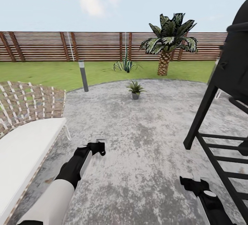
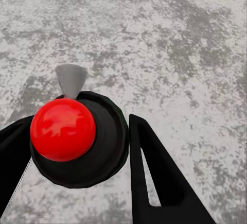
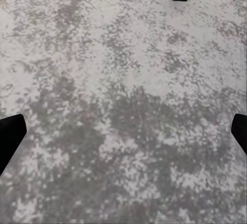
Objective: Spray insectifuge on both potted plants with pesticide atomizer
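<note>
Patio (image 1: pixel 137 142) rough mottled stone; fence (image 1: pixel 96 45) slatted wood (matt); atomizer (image 2: pixel 64 128) dot glossy.

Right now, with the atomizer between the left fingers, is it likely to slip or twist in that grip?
The pesticide atomizer looks rigid, so it probably won't flex. Its round dark head sits between the left gripper fingers, so it could rotate in the grip. It looks small for the gripper, so likely light. Actual contact is hard to confirm.

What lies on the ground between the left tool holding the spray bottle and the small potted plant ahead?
In the head view, only bare grey paved patio lies between the left tool and the small light-green potted plant in its grey pot.
</note>
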